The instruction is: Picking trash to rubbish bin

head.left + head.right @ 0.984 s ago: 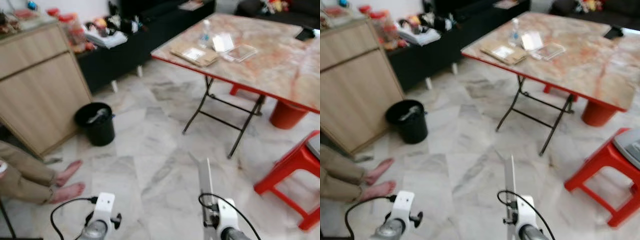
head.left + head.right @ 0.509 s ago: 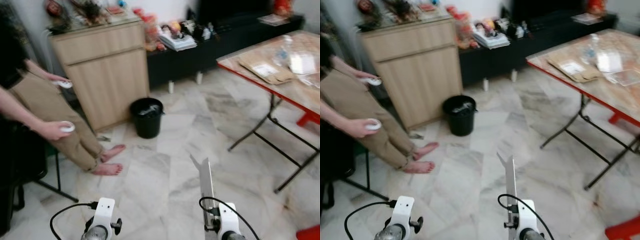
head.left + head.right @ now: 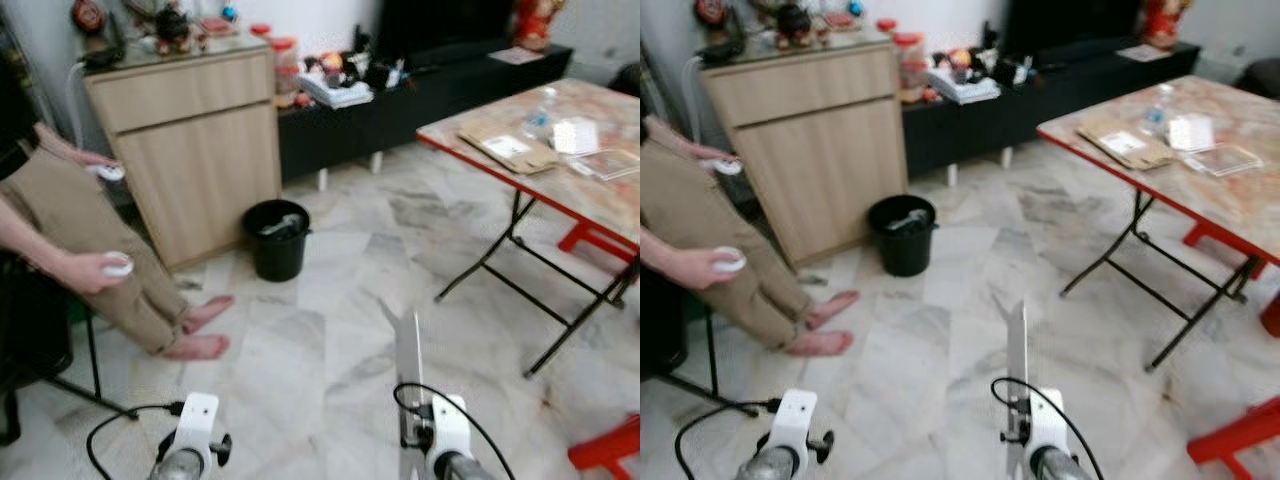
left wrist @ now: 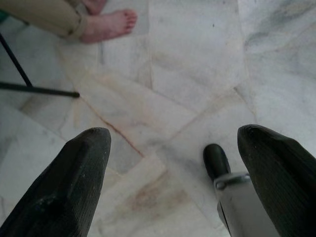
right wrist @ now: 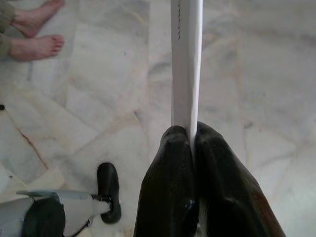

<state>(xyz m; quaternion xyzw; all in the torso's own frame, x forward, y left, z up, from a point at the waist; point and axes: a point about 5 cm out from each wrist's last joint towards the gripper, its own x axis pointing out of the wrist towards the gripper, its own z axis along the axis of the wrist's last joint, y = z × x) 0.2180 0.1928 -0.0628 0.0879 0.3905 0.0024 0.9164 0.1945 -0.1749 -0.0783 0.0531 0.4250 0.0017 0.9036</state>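
Right fingers (image 5: 190,143) pinch the white card (image 5: 186,64) between them; left fingers (image 4: 74,182) gape apart.

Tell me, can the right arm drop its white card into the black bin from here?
Probably not yet: the right gripper holds the white card low, with open floor before the black bin.

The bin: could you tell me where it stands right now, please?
In the head views the bin stands on the floor ahead, left of centre, beside the wooden cabinet, with the folding table off to the right.

Left tool (image 4: 173,173) fingers spread above marble floor (image 4: 197,59); bare foot (image 4: 108,24) nearby.
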